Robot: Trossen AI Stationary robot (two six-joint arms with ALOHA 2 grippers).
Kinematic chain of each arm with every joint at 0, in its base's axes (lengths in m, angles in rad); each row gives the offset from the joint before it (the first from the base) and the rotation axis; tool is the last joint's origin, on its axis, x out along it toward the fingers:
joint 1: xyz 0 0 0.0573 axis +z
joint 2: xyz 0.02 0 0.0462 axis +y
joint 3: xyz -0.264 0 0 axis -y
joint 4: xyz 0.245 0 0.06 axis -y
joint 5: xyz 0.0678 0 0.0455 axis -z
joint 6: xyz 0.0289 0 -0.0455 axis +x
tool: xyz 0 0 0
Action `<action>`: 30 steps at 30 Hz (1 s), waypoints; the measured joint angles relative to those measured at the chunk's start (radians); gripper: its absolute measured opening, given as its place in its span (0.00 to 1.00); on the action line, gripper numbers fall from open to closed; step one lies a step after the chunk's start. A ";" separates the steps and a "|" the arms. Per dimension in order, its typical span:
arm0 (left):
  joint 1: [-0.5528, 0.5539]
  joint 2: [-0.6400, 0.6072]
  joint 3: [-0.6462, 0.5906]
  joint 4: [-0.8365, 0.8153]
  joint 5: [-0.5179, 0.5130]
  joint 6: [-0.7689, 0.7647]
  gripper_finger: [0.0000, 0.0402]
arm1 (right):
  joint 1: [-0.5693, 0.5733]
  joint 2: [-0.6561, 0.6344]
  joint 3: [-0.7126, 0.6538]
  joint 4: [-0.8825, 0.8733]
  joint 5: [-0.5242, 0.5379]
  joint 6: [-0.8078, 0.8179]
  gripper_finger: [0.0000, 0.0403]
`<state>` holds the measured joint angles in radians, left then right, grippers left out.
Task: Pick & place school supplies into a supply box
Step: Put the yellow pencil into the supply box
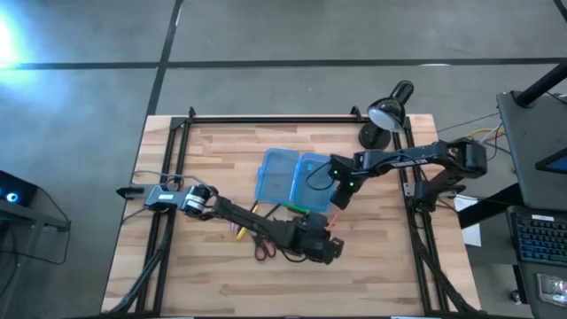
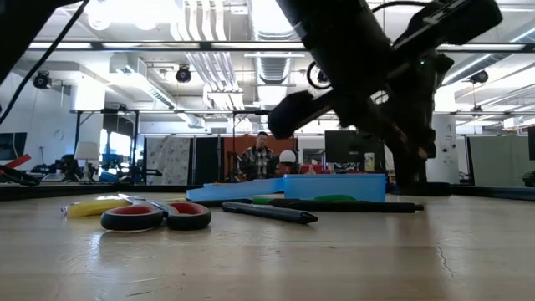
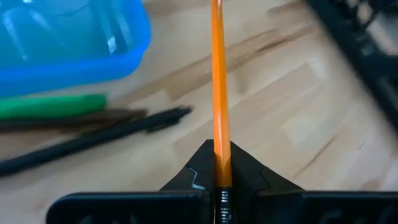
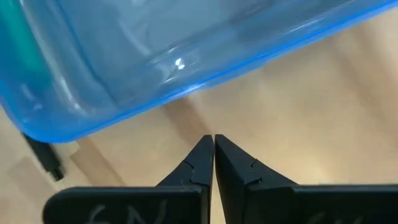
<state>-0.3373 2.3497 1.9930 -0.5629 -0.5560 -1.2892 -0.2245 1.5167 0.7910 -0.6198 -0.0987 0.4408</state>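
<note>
Supply box [image 1: 292, 177] lies open at table [image 1: 221, 142] centre, two blue halves side by side. Orange pencil [image 3: 217, 81] is clamped between fingers of left gripper [image 3: 219, 163], just beyond box's near edge. Green pen [image 3: 53, 104] and black pen [image 3: 93, 140] lie beside box. Red-handled scissors [image 2: 155, 216] rest farther out from box. Right gripper [image 4: 213, 149] is pinched shut, empty, at box's corner.
</note>
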 joint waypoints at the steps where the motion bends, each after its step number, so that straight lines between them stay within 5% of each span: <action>1: -0.005 0.000 0.000 -0.023 0.002 -0.018 0.00 | -0.002 -0.019 0.000 -0.002 0.017 0.000 0.02; 8: -0.029 -0.005 -0.002 -0.171 -0.028 -0.149 0.00 | -0.036 -0.180 0.000 -0.038 0.159 0.017 0.02; 17: -0.013 -0.080 -0.002 -0.189 -0.207 -0.237 0.00 | -0.042 -0.402 -0.007 -0.116 0.285 0.031 0.02; 30: 0.196 -0.078 -0.066 -0.120 -0.013 -0.104 0.00 | -0.042 -0.438 -0.020 -0.227 0.283 0.061 0.02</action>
<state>-0.1409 2.2715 1.9272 -0.6827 -0.5688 -1.3931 -0.2665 1.0790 0.7710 -0.8470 0.1841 0.5015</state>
